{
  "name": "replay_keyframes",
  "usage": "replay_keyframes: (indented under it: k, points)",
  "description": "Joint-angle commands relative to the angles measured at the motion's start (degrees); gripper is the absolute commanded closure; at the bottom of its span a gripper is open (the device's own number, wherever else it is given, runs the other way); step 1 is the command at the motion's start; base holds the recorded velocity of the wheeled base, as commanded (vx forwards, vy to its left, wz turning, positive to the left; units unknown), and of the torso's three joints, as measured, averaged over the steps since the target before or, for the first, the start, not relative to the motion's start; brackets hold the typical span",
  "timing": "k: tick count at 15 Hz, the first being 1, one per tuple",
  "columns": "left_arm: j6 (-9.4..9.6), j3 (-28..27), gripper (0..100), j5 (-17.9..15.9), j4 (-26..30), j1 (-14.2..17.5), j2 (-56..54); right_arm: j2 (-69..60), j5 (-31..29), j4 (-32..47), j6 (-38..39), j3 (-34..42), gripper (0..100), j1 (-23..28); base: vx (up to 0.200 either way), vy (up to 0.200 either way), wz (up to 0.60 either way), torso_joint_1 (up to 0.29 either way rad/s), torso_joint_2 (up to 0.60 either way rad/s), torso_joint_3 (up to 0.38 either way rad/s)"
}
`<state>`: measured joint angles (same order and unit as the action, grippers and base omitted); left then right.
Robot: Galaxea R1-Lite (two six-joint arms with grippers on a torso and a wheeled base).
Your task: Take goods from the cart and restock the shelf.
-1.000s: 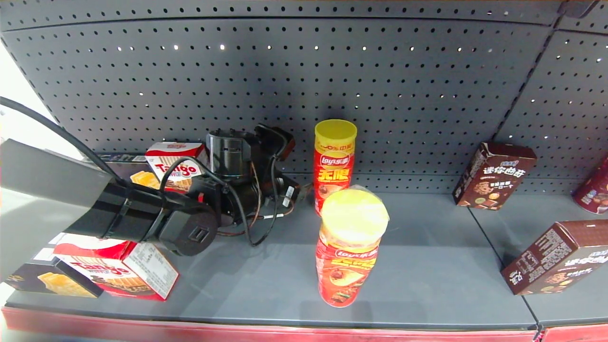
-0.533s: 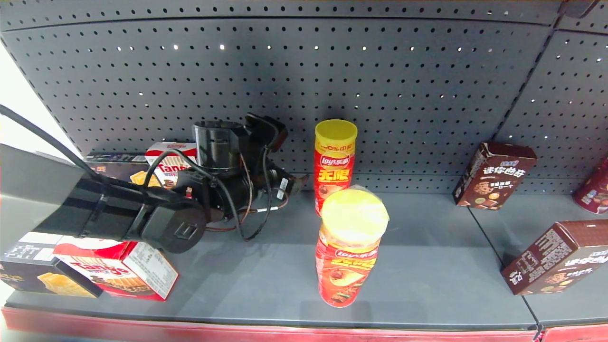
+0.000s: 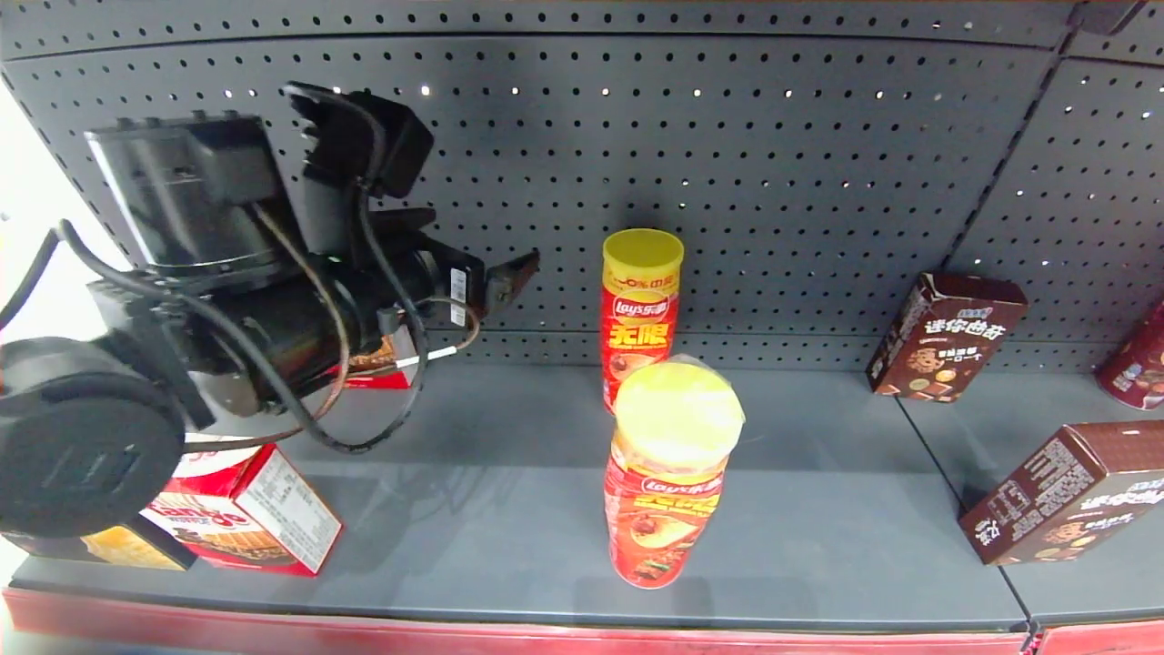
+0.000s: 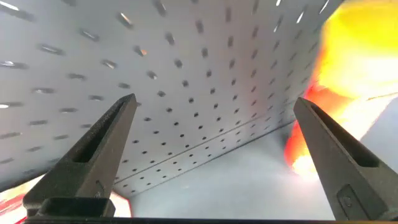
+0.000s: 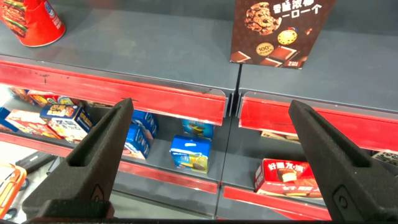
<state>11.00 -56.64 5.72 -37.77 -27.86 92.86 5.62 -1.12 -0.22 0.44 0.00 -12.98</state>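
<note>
Black and cabled, my left arm hangs high over the left end of the shelf (image 3: 509, 509), wrist aimed at the pegboard (image 3: 773, 182); my left pincer (image 4: 211, 155) stands spread wide with nothing between its fingers; the rear chip can (image 3: 641, 309) stands upright close to the pegboard, the front chip can (image 3: 668, 473) just before it; my right pincer (image 5: 208, 155) gapes too, empty, facing the red-edged lower shelves (image 5: 168, 93).

Even overhead light falls on the shelf (image 3: 509, 509), laying soft shadows around the front can (image 3: 668, 473), whose yellow lid glares pale. Up and left of it, light pricks through pegboard (image 3: 727, 164) holes; far left, the edge burns white. Pegboard lines bow toward the corners. In the left wrist view a can (image 4: 354, 74) flares orange-yellow.
</note>
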Motion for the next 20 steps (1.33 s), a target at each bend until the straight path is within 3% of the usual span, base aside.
replay_keyframes:
  k: [1,4,5,6,7,8,9,10,11,13,14,15,17,19,20]
  points:
    - [-1.24,9.2,0,0.0,-0.3,-0.9,-12.7,0.1,0.0,0.0,0.0,0.0,0,0.0,0.000,0.000,0.00,0.000,0.00,0.000]
    - [-1.06,21.7,0,0.3,0.2,-4.8,-33.0,0.1,0.0,0.0,0.0,0.0,0,0.0,0.000,0.000,0.00,0.000,0.00,0.000]
    - [-1.06,23.2,0,0.3,0.3,-5.0,-35.9,0.1,0.0,0.0,0.0,0.0,0,0.0,0.000,0.000,0.00,0.000,0.00,0.000]
    - [-1.15,28.1,0,0.2,3.2,-3.0,-44.7,0.1,0.0,0.0,0.0,0.0,0,0.0,0.000,0.000,0.00,0.000,0.00,0.000]
    - [-1.33,31.7,0,0.0,8.4,1.5,-53.6,0.1,0.0,0.0,0.0,0.0,0,0.0,0.000,0.000,0.00,0.000,0.00,0.000]
    - [-2.03,35.4,0,-0.2,10.1,5.1,-59.1,0.1,0.0,0.0,0.0,0.0,0,0.0,0.000,0.000,0.00,0.000,0.00,0.000]
    - [-3.70,41.3,0,-0.4,10.0,10.6,-63.1,0.1,0.0,0.0,0.0,0.0,0,0.0,0.000,0.000,0.00,0.000,0.00,0.000]
    - [-5.02,45.8,0,-2.6,10.0,16.9,-66.9,0.1,0.0,0.0,0.0,0.0,0,0.0,0.000,0.000,0.00,0.000,0.00,0.000]
    - [-5.63,48.2,0,-5.3,10.0,20.5,-69.4,0.1,0.0,0.0,-0.1,0.0,0,0.0,0.000,0.000,0.00,0.000,0.00,0.000]
    - [-10.20,55.4,0,-15.6,11.8,30.7,-79.9,0.1,0.0,0.0,0.0,0.0,0,-0.1,0.000,0.000,0.00,0.000,0.00,0.000]
    - [-10.64,56.6,0,-16.4,14.5,32.3,-84.1,0.1,0.0,0.0,0.0,0.0,0,0.0,0.000,0.000,0.00,0.000,0.00,0.000]
    - [-10.38,56.6,0,-16.3,22.7,33.1,-88.7,0.1,0.0,0.0,0.0,0.0,0,0.0,0.000,0.000,0.00,0.000,0.00,0.000]
    - [-9.94,56.6,0,-16.8,26.0,33.0,-88.2,0.1,0.0,0.0,0.0,0.0,0,0.0,0.000,0.000,0.00,0.000,0.00,0.000]
    - [-6.25,56.6,0,-16.7,33.5,32.7,-88.1,0.1,0.0,0.0,0.0,0.0,0,0.0,0.000,0.000,0.00,0.000,0.00,0.000]
    - [-6.69,56.6,0,-16.7,34.1,28.2,-88.3,0.1,0.0,0.0,0.0,0.0,0,0.0,0.000,0.000,0.00,0.000,0.00,0.000]
